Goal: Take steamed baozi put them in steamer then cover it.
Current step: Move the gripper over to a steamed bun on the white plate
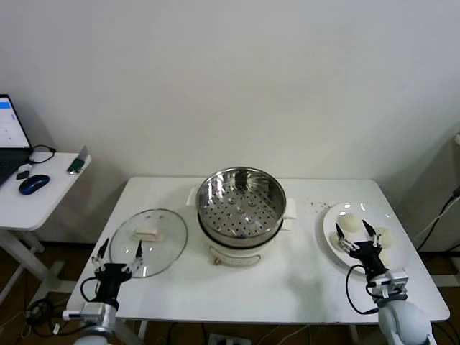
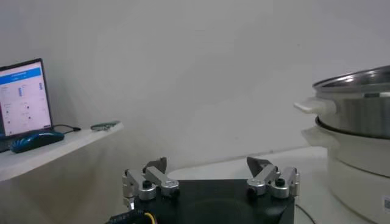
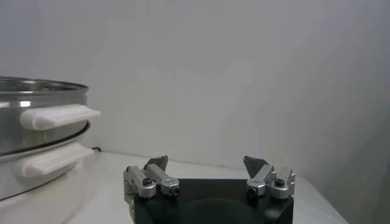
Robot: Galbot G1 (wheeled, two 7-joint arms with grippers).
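The steamer [image 1: 241, 208], a shiny steel pot with an empty perforated tray on a cream base, stands mid-table; it also shows in the left wrist view [image 2: 359, 115] and the right wrist view [image 3: 36, 128]. The cover [image 1: 149, 232], a clear glass lid with a cream handle, lies flat to its left. Steamed baozi [image 1: 350, 223] sit on a white plate [image 1: 329, 231] at the right. My left gripper [image 1: 121, 248] [image 2: 208, 165] is open at the lid's near edge. My right gripper [image 1: 353, 233] [image 3: 206, 163] is open over the plate's near side, partly hiding the buns.
The white table [image 1: 287, 287] has bare room in front of the steamer. A side desk at the far left holds a laptop [image 2: 21, 97] and a blue mouse [image 1: 34, 184]. A wall runs behind the table.
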